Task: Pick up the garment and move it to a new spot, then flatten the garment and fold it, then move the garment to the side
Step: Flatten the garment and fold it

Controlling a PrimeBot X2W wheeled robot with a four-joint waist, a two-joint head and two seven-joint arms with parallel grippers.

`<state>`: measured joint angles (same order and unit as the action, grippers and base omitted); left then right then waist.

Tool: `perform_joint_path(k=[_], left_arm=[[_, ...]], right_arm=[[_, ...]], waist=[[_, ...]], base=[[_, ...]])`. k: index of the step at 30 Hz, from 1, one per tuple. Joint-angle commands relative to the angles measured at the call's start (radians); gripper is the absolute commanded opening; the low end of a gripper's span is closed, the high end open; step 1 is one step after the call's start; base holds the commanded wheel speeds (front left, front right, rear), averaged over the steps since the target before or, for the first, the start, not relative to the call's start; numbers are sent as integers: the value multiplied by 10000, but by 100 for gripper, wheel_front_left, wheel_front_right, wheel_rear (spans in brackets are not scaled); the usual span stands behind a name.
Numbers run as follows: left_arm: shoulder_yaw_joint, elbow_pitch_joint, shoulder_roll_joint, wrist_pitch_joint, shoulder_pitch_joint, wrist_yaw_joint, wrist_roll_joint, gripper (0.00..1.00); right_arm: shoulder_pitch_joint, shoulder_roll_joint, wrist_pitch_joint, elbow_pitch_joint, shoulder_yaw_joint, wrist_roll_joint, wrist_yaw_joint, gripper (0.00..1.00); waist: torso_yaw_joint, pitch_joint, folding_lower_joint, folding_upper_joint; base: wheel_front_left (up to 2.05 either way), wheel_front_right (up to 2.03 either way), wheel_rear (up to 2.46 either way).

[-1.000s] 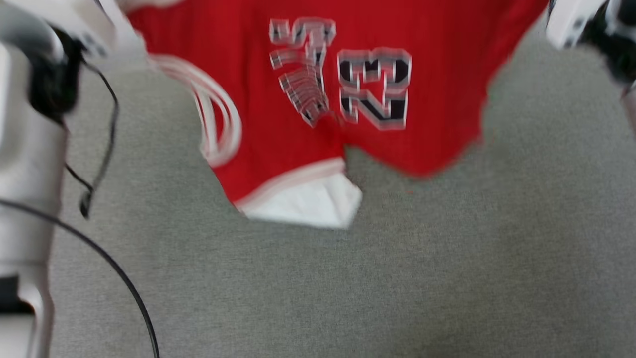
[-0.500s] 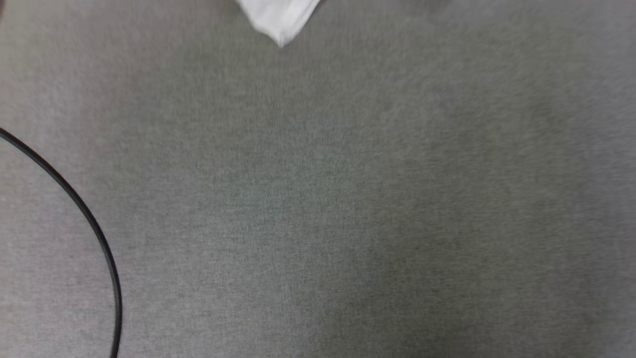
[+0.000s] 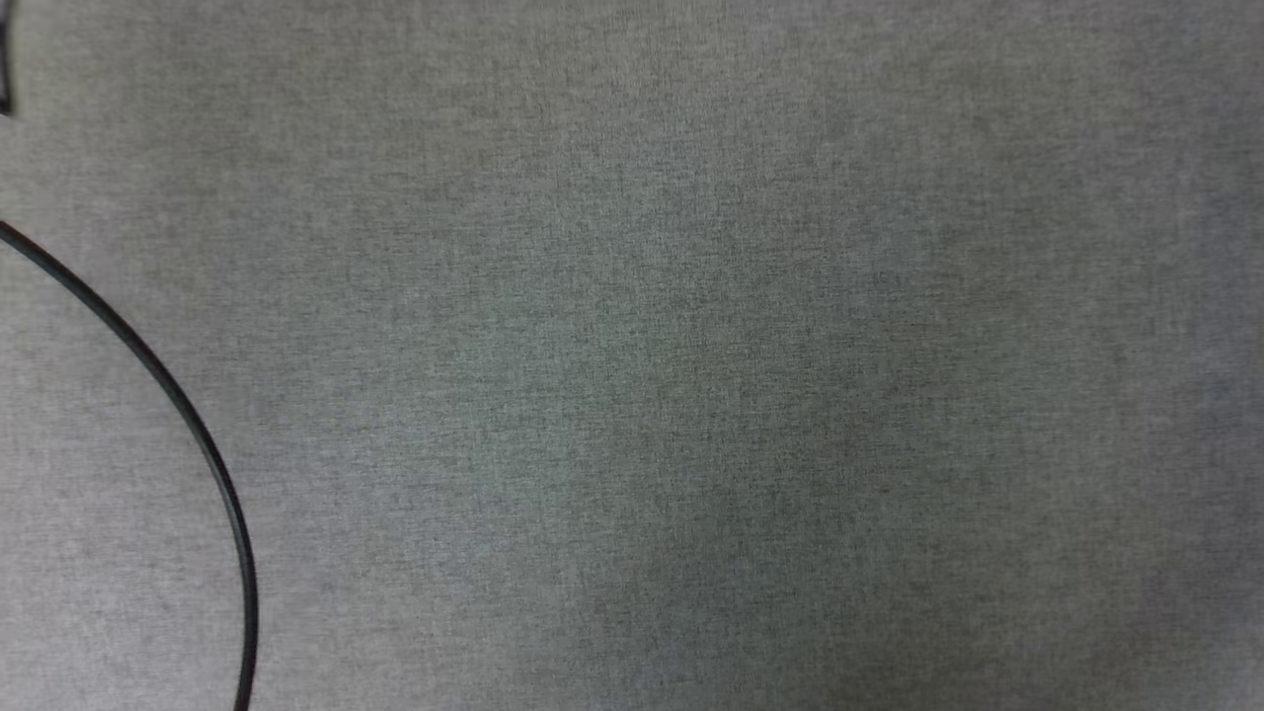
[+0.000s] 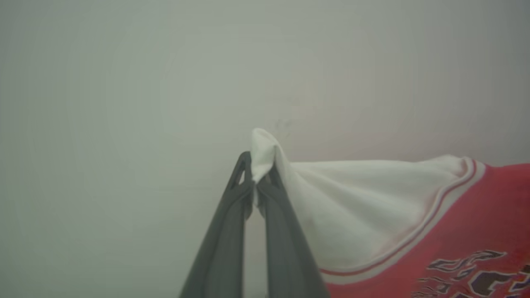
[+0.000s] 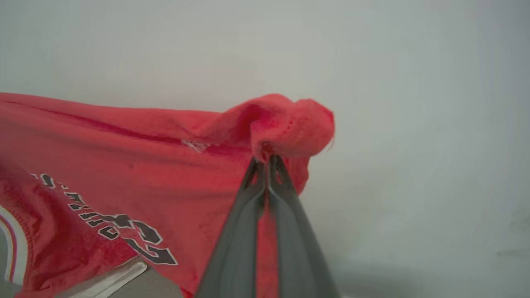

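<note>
Garment (image 5: 124, 157) hangs in the air, slung between both arms; left jaws clenched on its white corner, right jaws clenched on a red corner; soft, light, limp, so corner pinches suit spreading it flat.
</note>
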<state>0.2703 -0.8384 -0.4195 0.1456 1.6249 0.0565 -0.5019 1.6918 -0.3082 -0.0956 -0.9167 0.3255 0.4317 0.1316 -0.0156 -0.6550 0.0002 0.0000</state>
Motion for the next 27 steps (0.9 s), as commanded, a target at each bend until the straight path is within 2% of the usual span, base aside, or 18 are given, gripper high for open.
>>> perform_joint_path(k=[1, 7, 16, 21, 27], left_arm=[[-2, -76, 24, 70, -185, 42, -43, 0], [139, -491, 296, 391, -1502, 408, -406, 0], [578, -307, 656, 949, -5757, 710, -1043, 0], [491, 437, 539, 1150, -8246, 674, -1231, 0], [39, 1957, 333, 1200, -11412, 135, -1399, 0]], right_arm=[[-201, 29, -31, -73, 83, 64, -17, 0], [-1558, 144, -42, -232, 944, 520, -14, 0], [-5483, -130, 486, 1, 2212, 1698, -14, 0], [-7356, -489, 837, 481, 2598, 2380, -14, 0], [-9710, -853, 1194, 1146, 2748, 3067, -16, 0]], waist=[[3, -107, -2, 0], [26, 217, -2, 0], [156, 2180, -2, 0], [137, 3181, -2, 0], [93, 4563, -2, 0]], base=[[0, 0, 0], [0, 0, 0], [0, 0, 0], [0, 0, 0], [0, 0, 0]])
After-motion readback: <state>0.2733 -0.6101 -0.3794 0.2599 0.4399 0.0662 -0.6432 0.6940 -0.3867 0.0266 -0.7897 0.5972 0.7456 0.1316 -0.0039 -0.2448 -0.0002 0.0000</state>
